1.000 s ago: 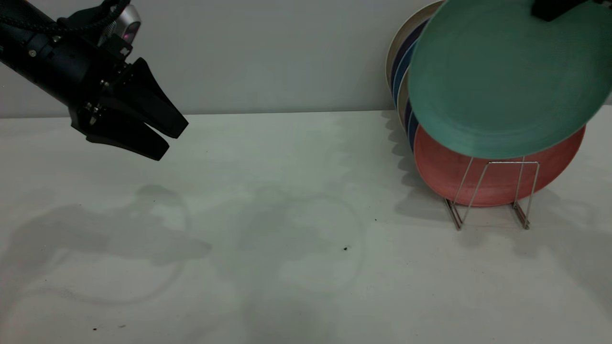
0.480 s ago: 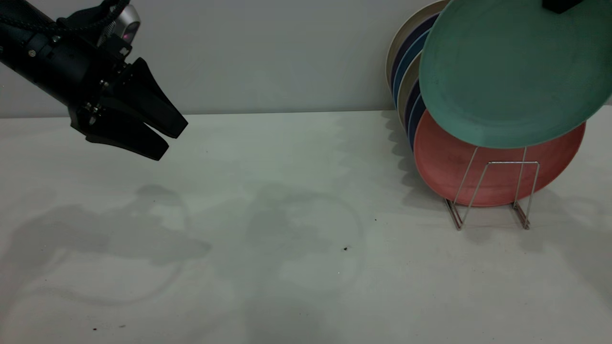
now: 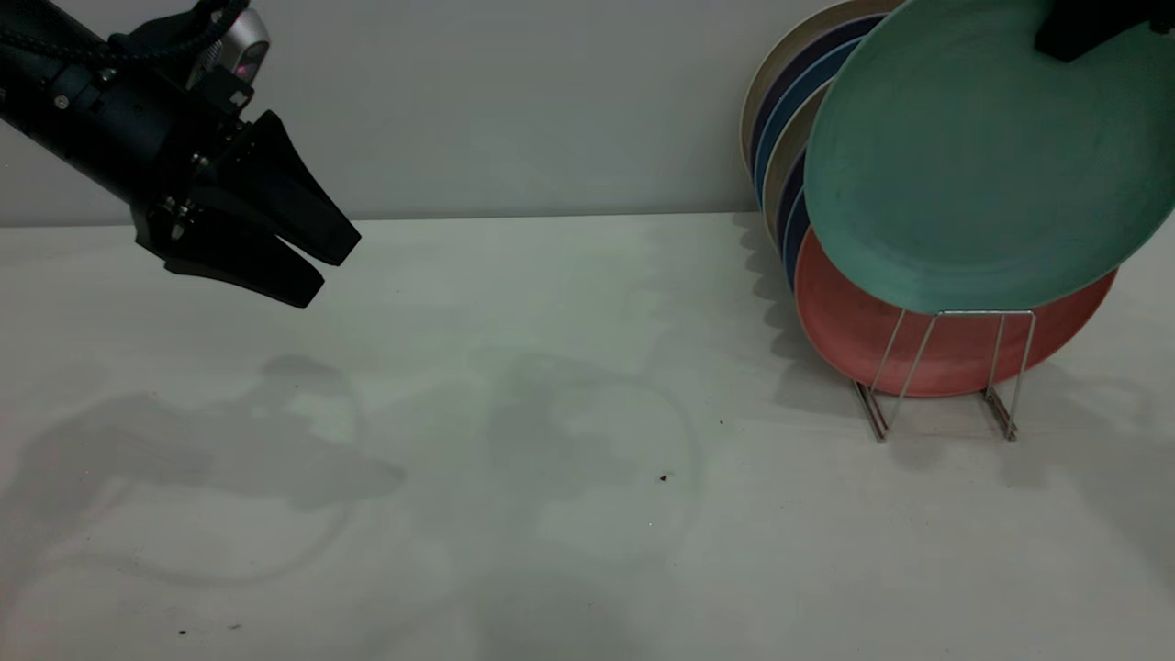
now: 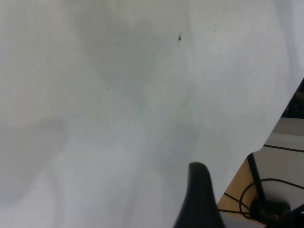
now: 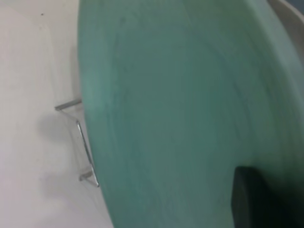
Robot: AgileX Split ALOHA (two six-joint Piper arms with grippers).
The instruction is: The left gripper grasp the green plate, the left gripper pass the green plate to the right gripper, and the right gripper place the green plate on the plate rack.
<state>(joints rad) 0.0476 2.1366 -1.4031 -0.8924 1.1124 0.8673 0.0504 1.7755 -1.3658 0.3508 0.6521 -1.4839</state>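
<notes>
- The green plate (image 3: 987, 151) is held in the air at the right side of the exterior view, tilted, with its face turned toward the camera and its lower edge just above the front loop of the plate rack (image 3: 945, 372).
- The right claw (image 3: 1088, 23) is seen only as a dark tip at the top edge of the exterior view, clamped on the upper rim of the green plate.
- In the right wrist view one dark finger (image 5: 254, 197) is pressed against the face of the green plate (image 5: 190, 109), and thin wires of the plate rack (image 5: 83, 142) are seen beside the plate's edge, over the white counter (image 5: 33, 71).
- A salmon-pink plate (image 3: 854, 330) is standing in the plate rack directly behind the green plate, partly covered by it.
- Further plates (image 3: 780, 119), blue, dark and beige, are lined up on edge behind the salmon-pink one.
- The left claw (image 3: 321, 266) is held above the counter (image 3: 551, 413) at the far left of the exterior view, well apart from the rack, its fingers wide open with nothing between them.
- In the left wrist view only one dark fingertip (image 4: 199, 199) is shown over the bare counter (image 4: 118, 95).
</notes>
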